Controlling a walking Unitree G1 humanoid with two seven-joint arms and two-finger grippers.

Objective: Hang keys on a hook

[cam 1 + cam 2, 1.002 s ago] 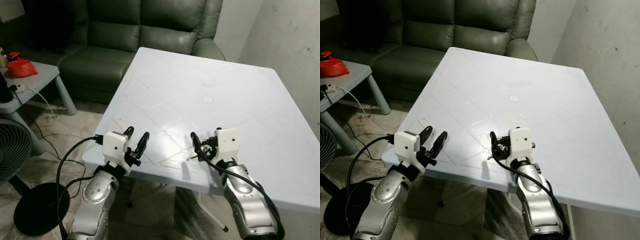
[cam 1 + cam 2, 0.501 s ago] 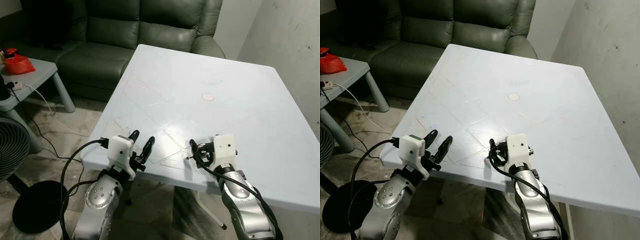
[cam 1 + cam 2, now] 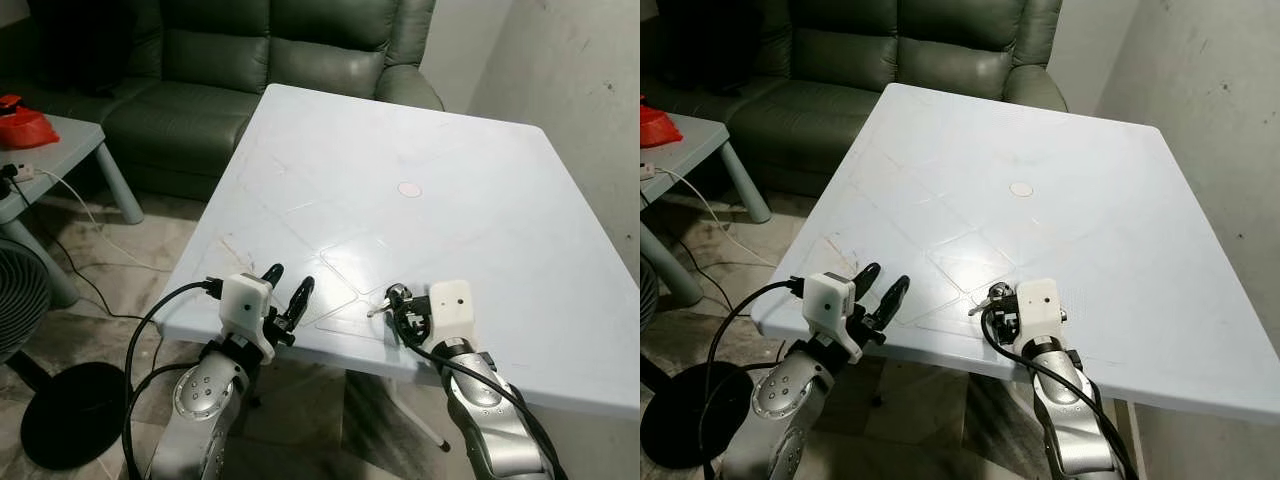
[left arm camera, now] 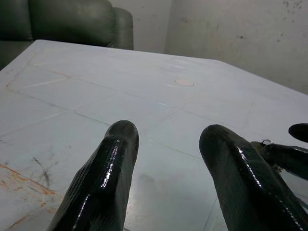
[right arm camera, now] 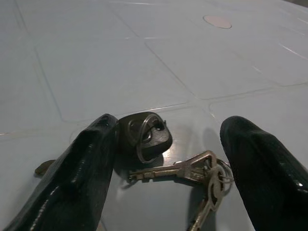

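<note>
A dark green sofa (image 3: 250,60) was seen behind a large pale blue table (image 3: 420,140), with a small side table (image 3: 60,150) and a fan (image 3: 20,300) off to the robot's left. Compared with 1 second before, the whole view had shifted as the head moved, and the right arm had been lowered toward the keys. The left gripper (image 3: 285,290) was held at the table's near edge, its 2 fingers parted and empty. The right gripper (image 5: 168,159) was lowered over the keys (image 5: 192,173), its fingers spread wide on either side of them and not yet closed. The keys, with their black fob (image 5: 144,134), lay flat on the table near its front edge. No hook was visible, so the grasp was judged to be the step in hand.
</note>
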